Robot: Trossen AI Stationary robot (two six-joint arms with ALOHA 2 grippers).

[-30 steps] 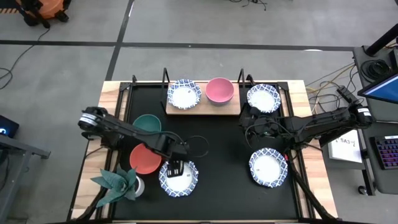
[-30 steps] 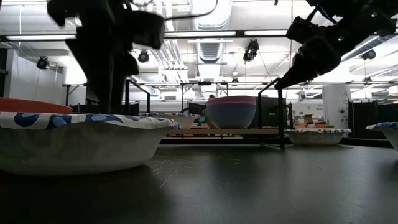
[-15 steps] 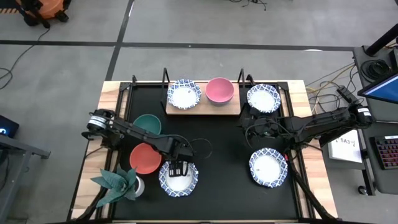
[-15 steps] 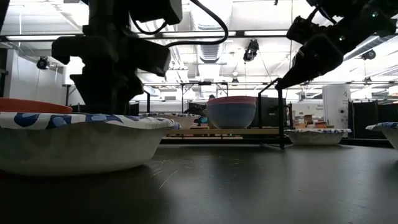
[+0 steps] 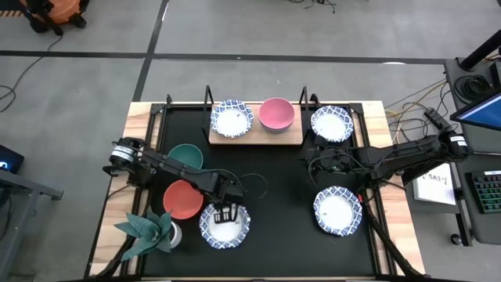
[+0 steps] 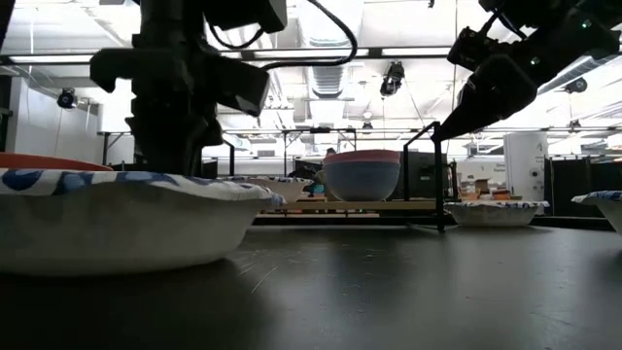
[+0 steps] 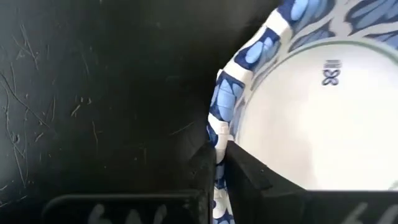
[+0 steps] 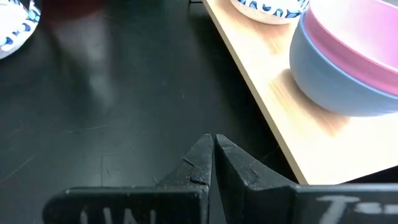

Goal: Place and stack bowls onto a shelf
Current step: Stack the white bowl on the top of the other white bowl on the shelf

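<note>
Patterned bowl (image 5: 225,223) sits at the near edge of the black tabletop (image 5: 274,204), just beside the red bowl (image 5: 182,199) and near the star-shaped plant (image 5: 149,229). Left gripper (image 7: 219,163) is down on its rim: in the left wrist view the fingers are nearly together with the blue-and-white rim pinched between them, one finger inside the bowl, one outside. The rim looks slightly buckled at the pinch, so the wall is probably thin and flexible. Judgement: the step in hand is the lift, then the carry to the shelf (image 5: 257,138). Raise straight up before any sideways travel, so the bowl clears the red bowl and the plant. A one-sided rim grip will let the bowl hang tilted; move slowly and keep the grip firm. The shelf holds a patterned bowl (image 5: 232,118) at one end and a pink bowl (image 5: 276,114) nested in a blue bowl (image 8: 336,84) beside it; stacking onto the patterned one looks the natural target. Lower until seated, then release. Right gripper (image 8: 214,163) hovers fingers together, empty, over the tabletop just off the shelf's end; route clear of it.
</note>
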